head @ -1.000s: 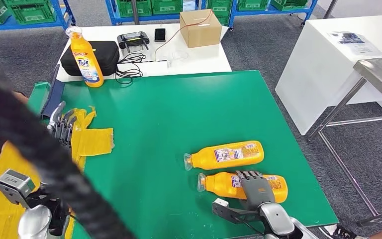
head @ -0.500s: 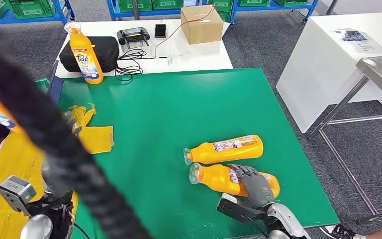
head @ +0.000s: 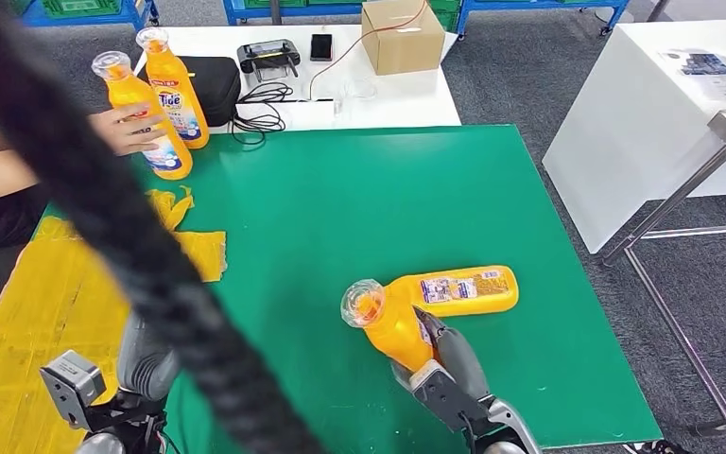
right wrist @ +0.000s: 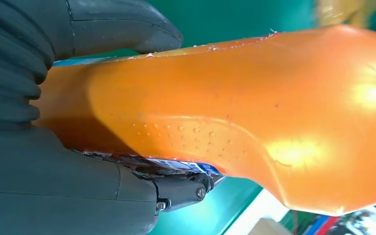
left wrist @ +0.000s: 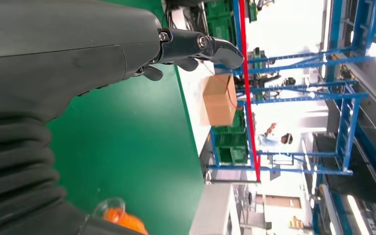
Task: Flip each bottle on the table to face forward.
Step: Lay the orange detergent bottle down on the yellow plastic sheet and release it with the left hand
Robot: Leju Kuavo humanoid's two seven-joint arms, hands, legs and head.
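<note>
Held bottle (head: 392, 324): orange, gripped by the right hand (head: 449, 364) near the front right of the green table (head: 340, 208). It is raised and tilted, long axis steep, clear cap end up and leaning toward the camera and to the left, base hidden down in the hand. The right wrist view shows its bare orange side (right wrist: 254, 112), with the torn edge of a label under the thumb; which face carries the front label I cannot tell.

Second bottle (head: 454, 290): lying flat just behind the held one, long axis across the table, neck end toward the left and hidden behind the held bottle, small-print label up.

Right hand: fingers wrapped round the lower body, thumb on the opposite side, forearm coming up from the near edge.

Left hand (left wrist: 196, 46): fingers extended and apart over the green surface, nothing in it; a cardboard box (left wrist: 219, 100) lies beyond.

Far left: a person's hand (head: 125, 128) holds an upright bottle (head: 142, 118); another upright bottle (head: 174, 87) stands just behind it, Tide label facing the camera.
</note>
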